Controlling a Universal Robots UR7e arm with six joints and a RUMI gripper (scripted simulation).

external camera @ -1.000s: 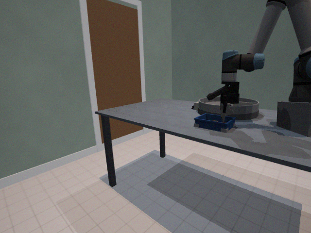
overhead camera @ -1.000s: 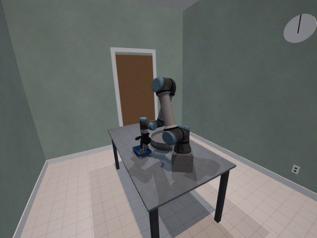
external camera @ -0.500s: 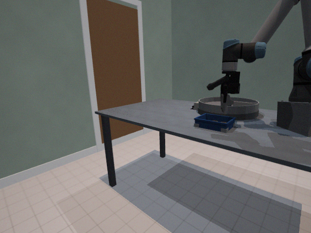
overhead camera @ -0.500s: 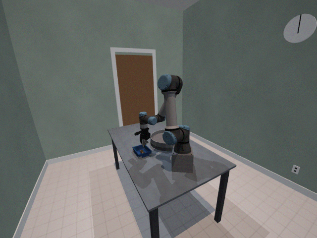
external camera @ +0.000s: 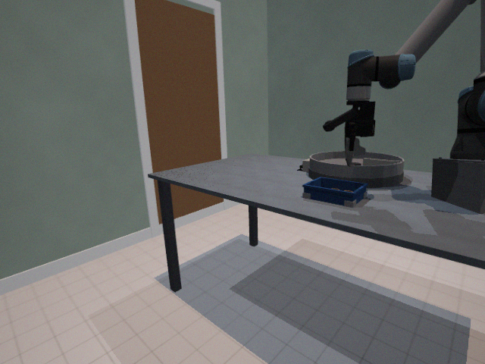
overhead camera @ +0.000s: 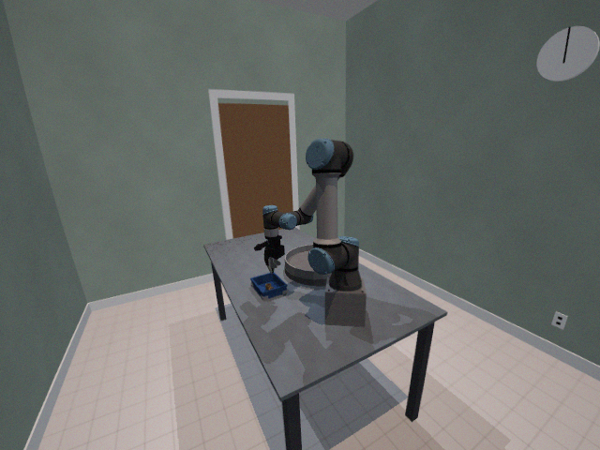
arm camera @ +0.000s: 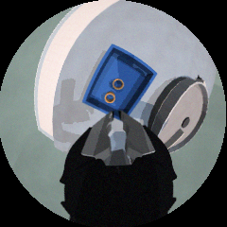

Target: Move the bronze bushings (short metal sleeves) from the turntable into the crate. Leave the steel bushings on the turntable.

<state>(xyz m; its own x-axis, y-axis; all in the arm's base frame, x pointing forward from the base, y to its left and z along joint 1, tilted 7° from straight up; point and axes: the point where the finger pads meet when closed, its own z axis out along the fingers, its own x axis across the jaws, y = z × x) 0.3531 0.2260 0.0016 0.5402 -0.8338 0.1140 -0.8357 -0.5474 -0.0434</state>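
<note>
A blue crate (overhead camera: 259, 290) is set on the grey desk (overhead camera: 271, 349), with bronze bushings (overhead camera: 268, 286) held inside. Above its far side the end effector (overhead camera: 272, 271) is suspended, pointed downward. To the right, the round turntable (overhead camera: 303, 276) is partly hidden by the arm (overhead camera: 326, 208), which is mounted on a block (overhead camera: 345, 309). A brown door (overhead camera: 256, 169) is framed in white behind.
</note>
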